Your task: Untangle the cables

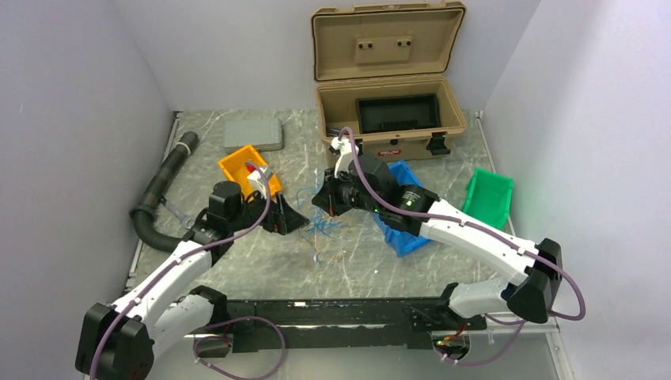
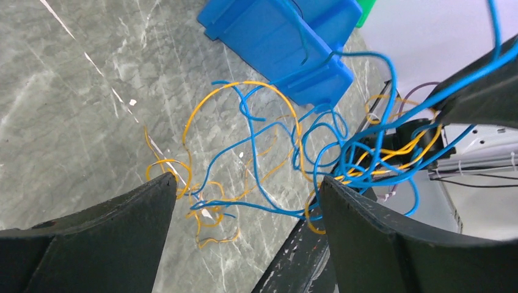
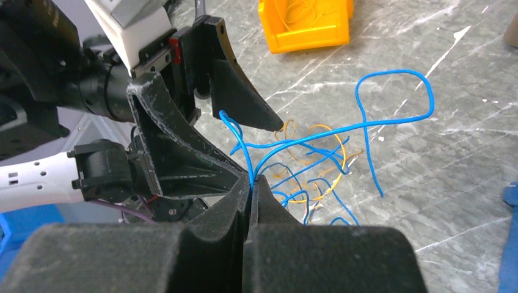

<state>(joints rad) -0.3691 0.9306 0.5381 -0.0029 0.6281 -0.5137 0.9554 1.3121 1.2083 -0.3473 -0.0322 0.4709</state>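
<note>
Two grippers meet over the cables (image 1: pixel 320 226), a blue and orange knot hanging in the air; the right gripper (image 3: pixel 251 183) pinches one blue strand; the left gripper (image 2: pixel 244 183) gapes wide beside it; next, I think, it must nip another strand and pull gently.

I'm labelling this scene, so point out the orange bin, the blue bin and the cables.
orange bin (image 3: pixel 302 41), right wrist view, its near outer wall.
blue bin (image 2: pixel 262 36), left wrist view, its broad outer wall.
cables (image 2: pixel 342 155), left wrist view, the dense blue knot of the tangle.
</note>
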